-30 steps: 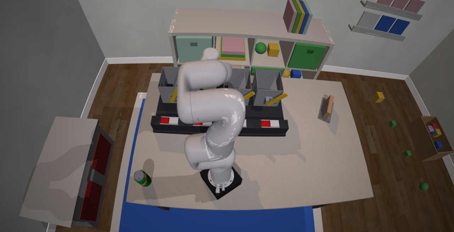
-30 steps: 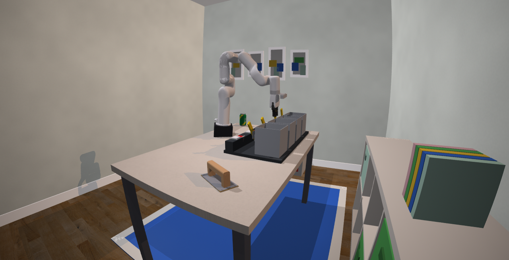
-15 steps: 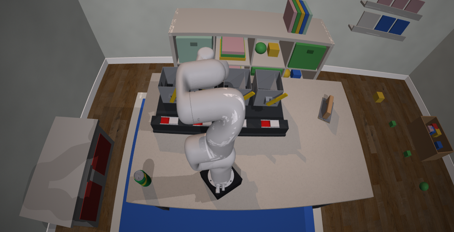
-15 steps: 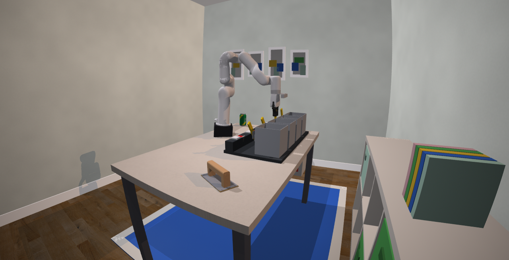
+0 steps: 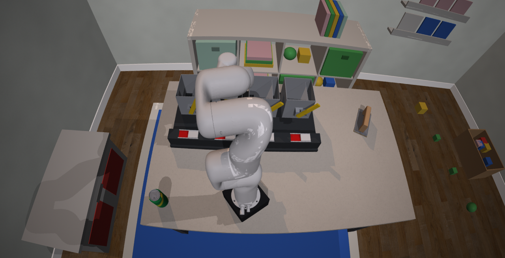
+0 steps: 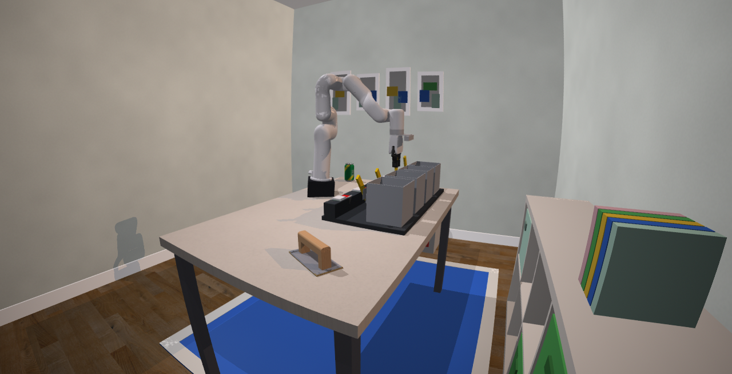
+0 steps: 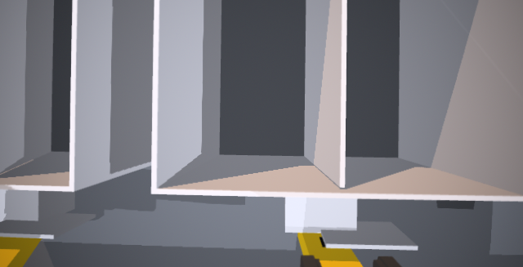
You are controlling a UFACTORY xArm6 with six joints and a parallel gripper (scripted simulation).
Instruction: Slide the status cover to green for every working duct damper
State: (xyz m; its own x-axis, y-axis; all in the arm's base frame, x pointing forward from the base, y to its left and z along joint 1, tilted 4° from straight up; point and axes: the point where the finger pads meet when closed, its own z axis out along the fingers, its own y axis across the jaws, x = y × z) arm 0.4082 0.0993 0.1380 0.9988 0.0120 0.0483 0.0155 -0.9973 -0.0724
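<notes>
Four grey duct dampers stand in a row on a black base (image 5: 243, 129). The leftmost damper (image 5: 185, 94) and the two right ones (image 5: 298, 94) show yellow levers (image 5: 307, 110). The arm hides the second damper from the left in the top view. In the wrist view that damper (image 7: 261, 83) fills the frame, and its blade (image 7: 327, 79) stands upright inside. My gripper (image 7: 345, 262) is shut on its yellow lever (image 7: 323, 248), at the bottom edge. It also shows in the exterior view (image 6: 395, 160). The visible sliders (image 5: 187, 133) (image 5: 300, 137) show red.
A wooden-handled trowel (image 5: 363, 119) lies on the table's right side. A green can (image 5: 158, 197) stands at the front left corner. A shelf unit (image 5: 279, 48) stands behind the table.
</notes>
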